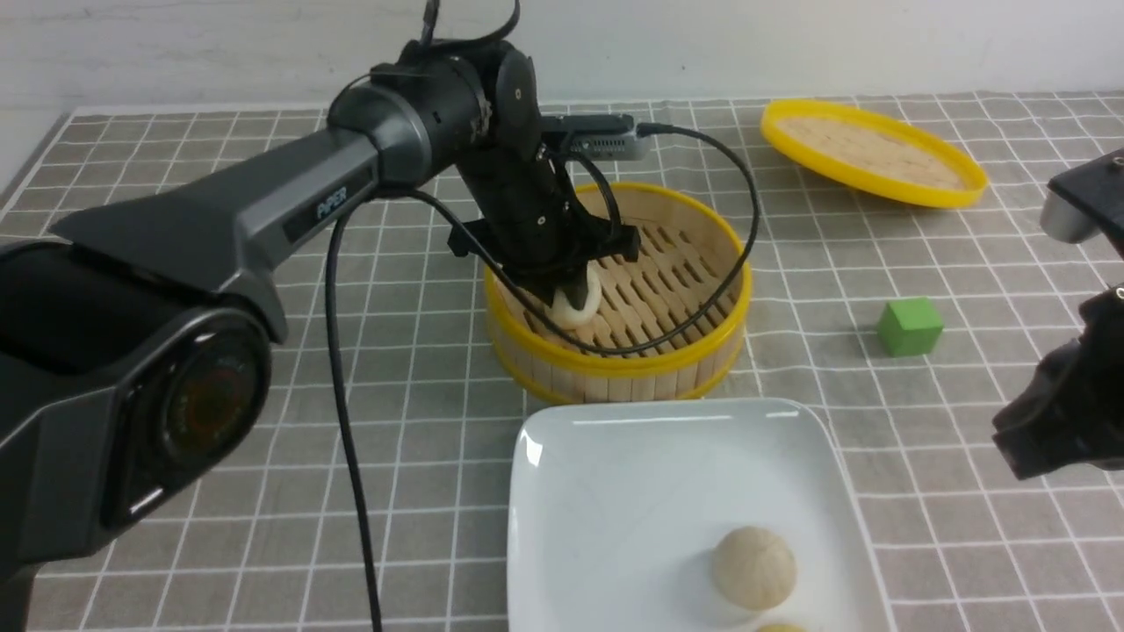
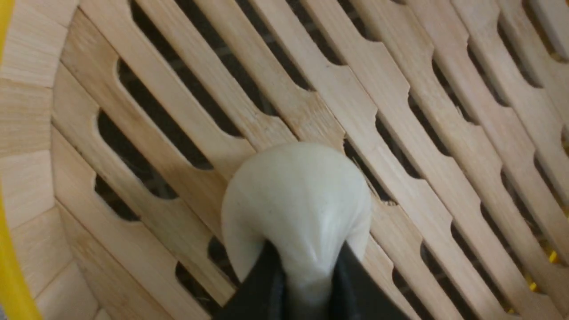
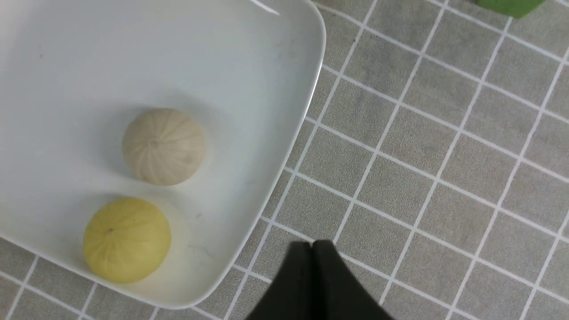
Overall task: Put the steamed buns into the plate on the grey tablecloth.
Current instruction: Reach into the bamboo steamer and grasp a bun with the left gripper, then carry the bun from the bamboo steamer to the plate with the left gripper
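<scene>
**White bun**: in the steamer, near its left wall. It is pinched in the left gripper, whose jaws are nearly closed and dent the dough. Whether it has come off the slats, I cannot tell.

**Beige bun**: in the plate, towards its right rim.

**Yellow bun**: in the plate, just beside the beige one, on the near side.

**Plate:** on the grey cloth over the desk, just in front of the steamer.

**Right gripper**: jaws pressed together with nothing in them, hanging over bare cloth beside the plate's right rim.

**Lid**: far right, well apart from the steamer.

**Cube**: green, right of the steamer, no part of the job.

**Progress, by my reckoning:** two buns are delivered and a third is gripped. No other bun shows in the steamer. Left to do: lift it out, carry it to the plate, let go.
</scene>
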